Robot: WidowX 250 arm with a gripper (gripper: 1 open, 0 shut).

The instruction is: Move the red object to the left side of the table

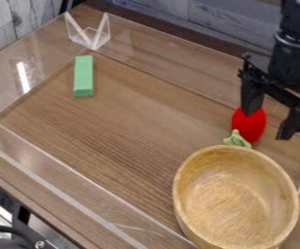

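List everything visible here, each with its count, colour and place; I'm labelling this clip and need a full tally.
Toy strawberry: one, red with green leafy stem, right side, just above the bowl in the picture
Round wooden bowl: one, light tan, lower right
Rectangular block: one, green, upper left
Wire-like or clear bracket: one, whitish, far upper left
Tabletop: one, brown wood grain, under the items
Low edging walls: clear, along the table's sides
Cables: black, lower-left corner
Robot claw: one, open, dark, over the right side near the strawberry
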